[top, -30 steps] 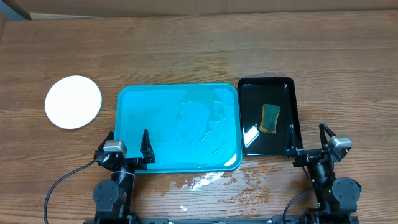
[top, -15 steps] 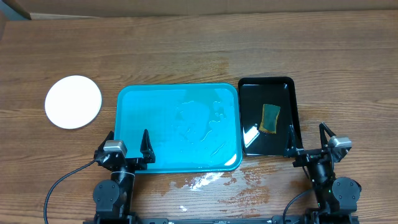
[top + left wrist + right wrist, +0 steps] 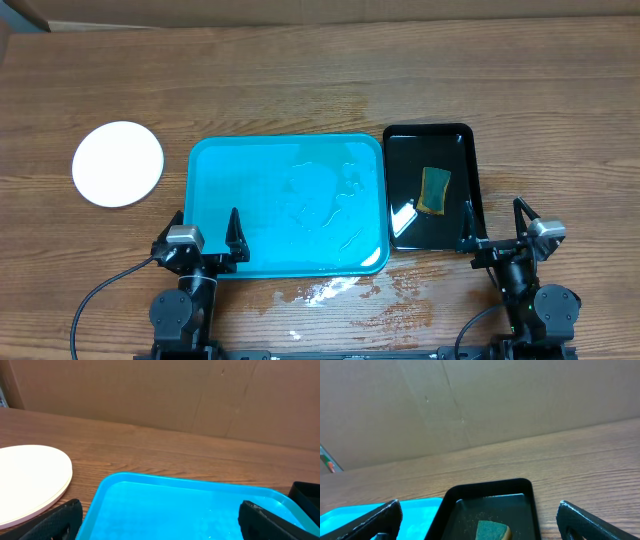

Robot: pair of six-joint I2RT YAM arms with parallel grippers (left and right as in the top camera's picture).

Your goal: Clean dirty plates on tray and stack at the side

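1. Wooden table [image 3: 320,80] viewed from above, with two robot arms resting at its near edge.
2. Turquoise tray [image 3: 260,200] in the centre, carrying no plates at all, only beads and streaks of water.
3. Plates [image 3: 118,164] well to the left of the tray on bare wood, showing as a single clean white disc. Impossible to tell from any view how many lie stacked there.
4. Left gripper [image 3: 207,225] above the near-left corner of the tray, fingers spread wide, nothing between them.
5. Right gripper [image 3: 492,215] by the near-right edge of a smaller black tray [image 3: 400,150], likewise spread wide and empty.
6. Green-and-yellow sponge [image 3: 435,190] lying inside the black tray, touched by neither gripper.
7. Small puddle [image 3: 330,290] of spilled water on the wood just in front of the turquoise tray.
8. Judged step: the very end of the job, with washing and stacking apparently done and no dirty plate left to fetch.
9. Likely next move: little beyond holding both arms clear at the near edge, with perhaps a check that the pile sits squarely.
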